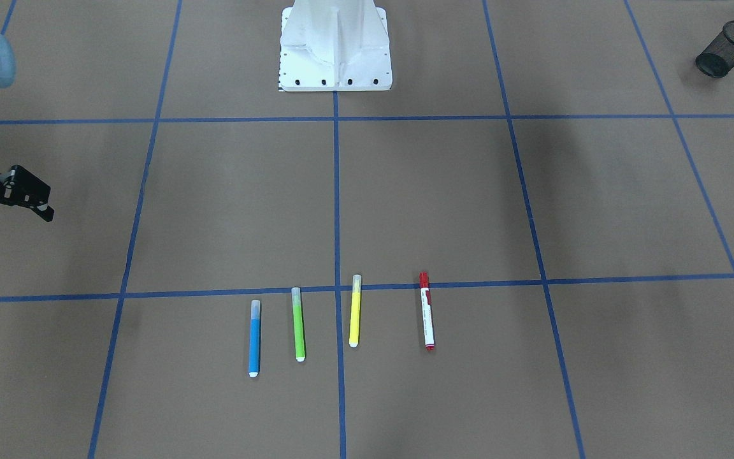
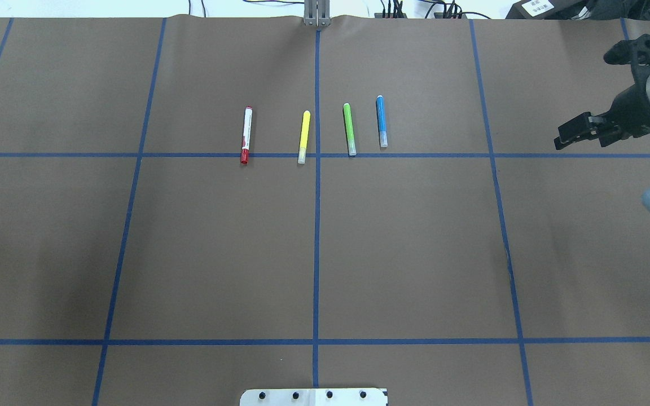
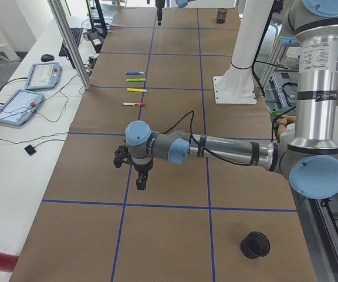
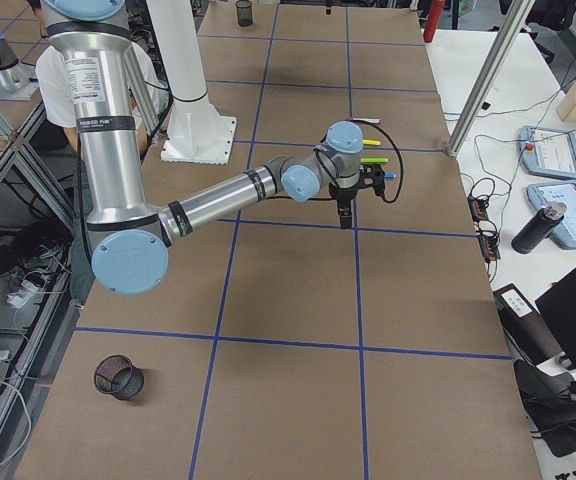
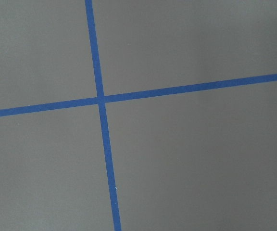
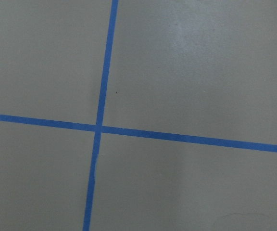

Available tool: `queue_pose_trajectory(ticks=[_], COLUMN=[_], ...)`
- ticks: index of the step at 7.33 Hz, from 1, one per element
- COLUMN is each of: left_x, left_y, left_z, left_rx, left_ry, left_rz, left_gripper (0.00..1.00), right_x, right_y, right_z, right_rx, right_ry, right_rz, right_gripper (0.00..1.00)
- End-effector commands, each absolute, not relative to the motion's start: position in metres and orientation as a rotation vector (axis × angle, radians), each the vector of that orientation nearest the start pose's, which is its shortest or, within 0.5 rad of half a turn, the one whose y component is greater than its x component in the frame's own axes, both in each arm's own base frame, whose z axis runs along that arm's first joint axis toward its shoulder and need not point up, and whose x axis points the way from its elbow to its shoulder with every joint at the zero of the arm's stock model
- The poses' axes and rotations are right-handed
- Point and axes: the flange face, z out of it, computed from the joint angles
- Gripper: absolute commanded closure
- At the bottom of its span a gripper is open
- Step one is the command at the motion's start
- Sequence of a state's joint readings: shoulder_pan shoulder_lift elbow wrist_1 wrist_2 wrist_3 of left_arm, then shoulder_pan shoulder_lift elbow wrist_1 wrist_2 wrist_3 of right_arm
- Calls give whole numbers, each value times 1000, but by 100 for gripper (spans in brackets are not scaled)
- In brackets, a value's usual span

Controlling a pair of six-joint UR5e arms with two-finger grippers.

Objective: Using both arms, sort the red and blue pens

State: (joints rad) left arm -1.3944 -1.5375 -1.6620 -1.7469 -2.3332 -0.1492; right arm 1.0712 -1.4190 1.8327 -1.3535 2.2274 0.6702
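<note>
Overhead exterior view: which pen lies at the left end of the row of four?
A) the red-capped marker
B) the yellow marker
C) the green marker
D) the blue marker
A: in the overhead view the red-capped marker is leftmost. After it, going right, come the yellow marker, the green marker and the blue marker.
</note>
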Motion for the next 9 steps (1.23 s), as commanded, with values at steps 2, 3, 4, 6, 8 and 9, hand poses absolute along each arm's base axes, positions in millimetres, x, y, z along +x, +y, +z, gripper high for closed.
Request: queue_pose_trajectory(ticks=[2, 3, 4, 6, 8, 9], left_x=[25, 43, 74, 145, 216, 271], left_y=[-504, -521, -538, -575, -587, -585], left_z=[603, 579, 551, 481, 422, 391], left_rx=[120, 131, 128, 135, 121, 139], left_ry=[793, 813, 836, 878, 913, 896], left_rz=[91, 40, -1, 6, -6, 1], left_gripper=[0, 0, 0, 1, 1, 1], right_x=[-248, -248, -248, -249, -248, -248], right_y=[-531, -532, -532, -533, -532, -532], right_z=[412, 413, 414, 412, 412, 413], right_rx=[169, 169, 167, 166, 167, 167], right_ry=[-836, -831, -830, -831, -830, -830], right_rz=[-45, -41, -40, -41, -40, -40], right_gripper=[1, 1, 1, 1, 1, 1])
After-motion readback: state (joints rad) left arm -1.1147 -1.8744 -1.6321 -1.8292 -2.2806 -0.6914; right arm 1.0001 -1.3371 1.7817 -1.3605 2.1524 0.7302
